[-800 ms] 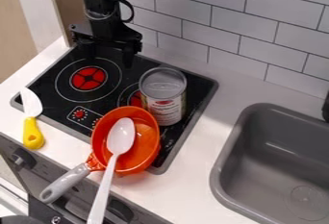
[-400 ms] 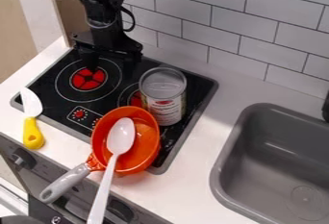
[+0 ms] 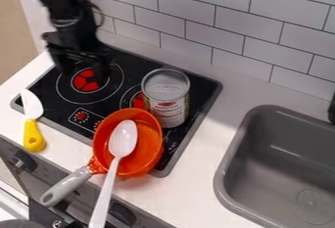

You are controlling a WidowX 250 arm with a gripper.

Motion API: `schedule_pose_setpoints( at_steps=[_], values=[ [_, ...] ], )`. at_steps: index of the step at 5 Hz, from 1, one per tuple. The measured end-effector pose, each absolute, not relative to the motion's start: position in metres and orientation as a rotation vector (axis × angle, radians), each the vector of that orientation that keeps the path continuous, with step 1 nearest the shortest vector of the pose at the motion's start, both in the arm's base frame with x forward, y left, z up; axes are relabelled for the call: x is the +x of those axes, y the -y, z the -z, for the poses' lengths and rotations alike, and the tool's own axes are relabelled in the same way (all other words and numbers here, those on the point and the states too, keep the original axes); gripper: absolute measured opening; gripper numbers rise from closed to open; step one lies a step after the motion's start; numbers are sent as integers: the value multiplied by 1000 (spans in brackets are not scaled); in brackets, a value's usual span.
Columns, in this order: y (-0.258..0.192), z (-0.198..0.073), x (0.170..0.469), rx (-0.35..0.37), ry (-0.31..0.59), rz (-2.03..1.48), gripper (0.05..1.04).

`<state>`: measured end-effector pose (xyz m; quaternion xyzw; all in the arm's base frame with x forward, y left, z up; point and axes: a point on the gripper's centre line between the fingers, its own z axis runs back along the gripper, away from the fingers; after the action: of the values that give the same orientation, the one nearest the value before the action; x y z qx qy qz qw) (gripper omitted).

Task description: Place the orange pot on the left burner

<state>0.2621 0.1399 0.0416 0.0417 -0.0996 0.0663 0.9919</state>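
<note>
The gripper (image 3: pixel 83 72) hangs down over the back of the stove (image 3: pixel 60 105), on the left side of the view. It is a bit blurry, but its two fingers are spread apart, with nothing held between them. They are up by the left burner (image 3: pixel 86 80), which has a red middle and thin rings around it.

The orange pot (image 3: pixel 147 146) is not on the left burner. It sits at the front of the stove, near the right corner, and part of it is over the white counter (image 3: pixel 190 173). Its inside faces up. Its grey handle (image 3: pixel 66 187) points to the front left and goes out past the edge of the counter.

A white spoon (image 3: pixel 123 139) lies in the pot. Its round end is inside, and its long handle goes over the rim and down toward the bottom of the view.

A can (image 3: pixel 171 112) stands up on the stove, just behind the pot. It hides part of the right burner (image 3: pixel 138 101).

A knife (image 3: pixel 34 136) lies at the left corner of the stove. Its blade is white and its yellow end is nearer the front. The grey sink (image 3: pixel 281 173) is on the right, and white tiles (image 3: pixel 245 26) are on the wall at the back
</note>
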Motion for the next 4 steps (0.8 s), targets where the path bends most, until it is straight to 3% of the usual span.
schedule_pose_setpoints(
  at_steps=[2,4],
  values=[
    [-116,-44,213,55,152,177,999],
    [-98,-47,184,-7,90,303,999]
  ],
)
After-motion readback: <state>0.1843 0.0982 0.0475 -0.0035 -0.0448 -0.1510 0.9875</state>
